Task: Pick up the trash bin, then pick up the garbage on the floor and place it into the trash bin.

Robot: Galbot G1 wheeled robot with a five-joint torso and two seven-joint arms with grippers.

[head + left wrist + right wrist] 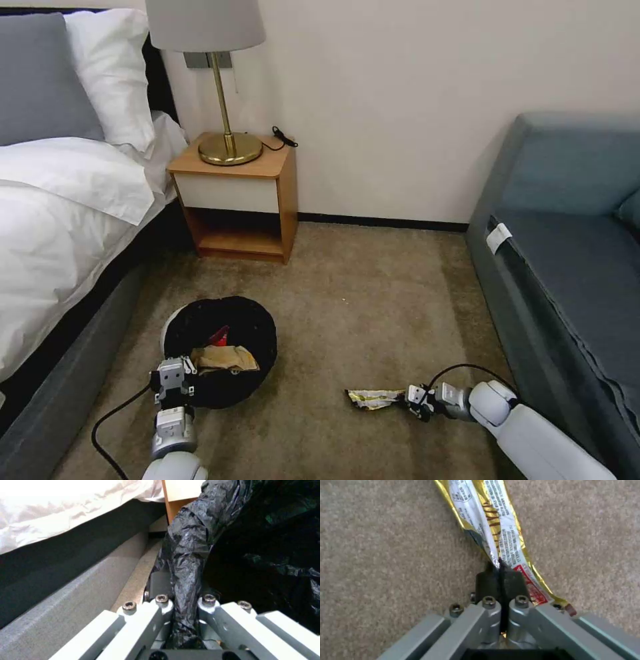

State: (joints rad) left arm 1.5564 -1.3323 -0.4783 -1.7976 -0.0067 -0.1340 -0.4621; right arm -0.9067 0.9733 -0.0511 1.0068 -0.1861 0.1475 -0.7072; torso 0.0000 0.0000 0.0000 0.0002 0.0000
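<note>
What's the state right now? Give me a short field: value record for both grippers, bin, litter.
left gripper: shut on the near rim of the trash bin, pinching the black liner, as the left wrist view shows
right gripper: low over the carpet, shut on one end of the gold-silver snack wrapper
trash bin: beside the bed, bag-lined, mouth facing the head camera
in the bin: tan crumpled paper bag with a red piece behind it
snack wrapper: stretched out from the fingers toward the bin, outside it
surroundings: nightstand with lamp, sofa
</note>
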